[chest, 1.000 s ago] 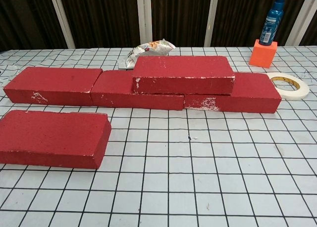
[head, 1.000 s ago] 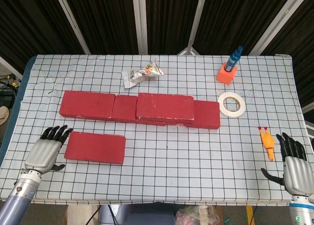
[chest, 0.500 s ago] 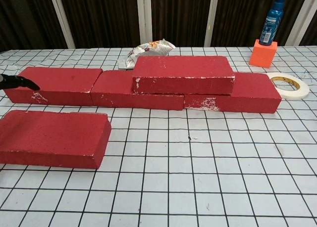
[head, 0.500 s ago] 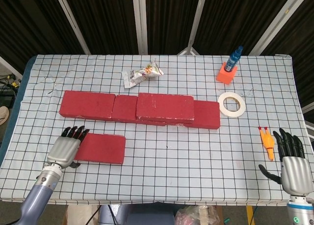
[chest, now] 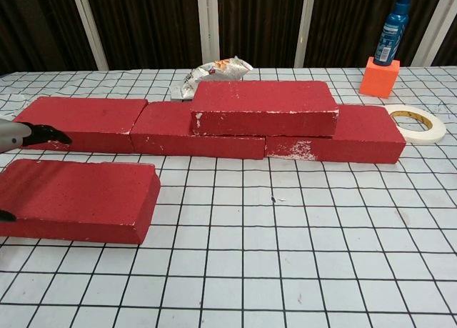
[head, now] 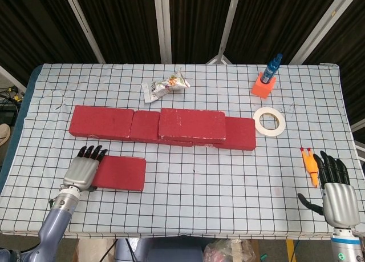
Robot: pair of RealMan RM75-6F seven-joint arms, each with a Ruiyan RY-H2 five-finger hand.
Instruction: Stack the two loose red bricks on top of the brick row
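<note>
One loose red brick (head: 118,173) is lying flat just in front of the brick row (head: 162,127), with the left hand (head: 83,170) covering its left end; whether it is gripping is unclear. Another brick (head: 191,125) is sitting on the row, while the right hand (head: 336,193) is resting released, well right of it

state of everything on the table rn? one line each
loose brick: flat on table, left end under the left robot hand
stacked brick: lying on the brick row
right robot hand: open, holding nothing
tape roll: lying flat
spray bottle: upright in orange block

Stacked brick (head: 192,124) atop brick row (head: 102,122); loose brick (head: 120,173) before row, left.
</note>
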